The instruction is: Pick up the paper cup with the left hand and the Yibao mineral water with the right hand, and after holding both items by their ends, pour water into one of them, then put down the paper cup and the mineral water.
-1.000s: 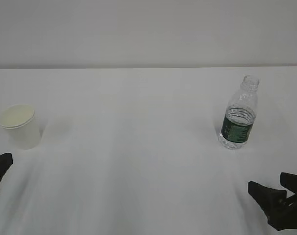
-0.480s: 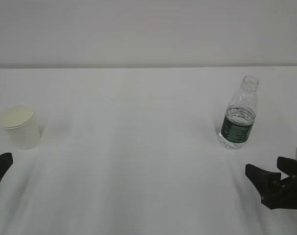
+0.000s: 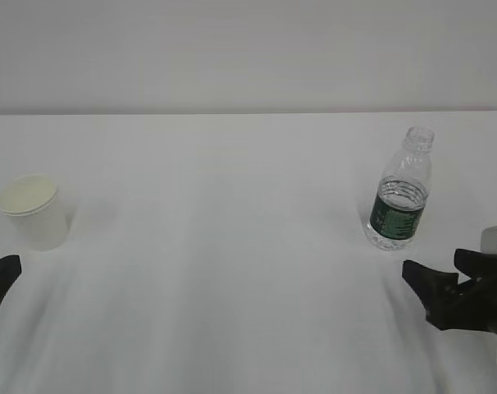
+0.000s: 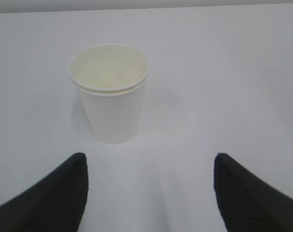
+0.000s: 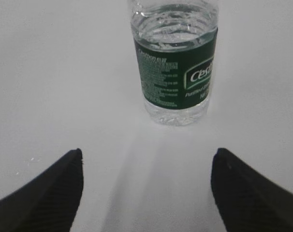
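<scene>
Left hand (image 4: 149, 193): jaws wide apart, empty, low over the white table (image 3: 232, 246).
Paper cup (image 4: 109, 92): upright, mouth up, straight ahead of the left jaws but a little left of their centre line; apart from both fingertips, untouched.
Cup axis: vertical, square to the line of approach, so a sideways clasp on the wall looks open.
Right hand (image 5: 146, 191): jaws spread wide, nothing between them.
Yibao mineral water (image 5: 175, 63): upright, capless, part full, ahead of the right jaws and slightly right of centre; clear of both tips.
Bottle axis: vertical; green label band facing the jaws.
Nearer arm: left for the cup, right for the bottle; no crossing needed.
Likely step: forward reach by each, with a small sideways correction, before closing.
</scene>
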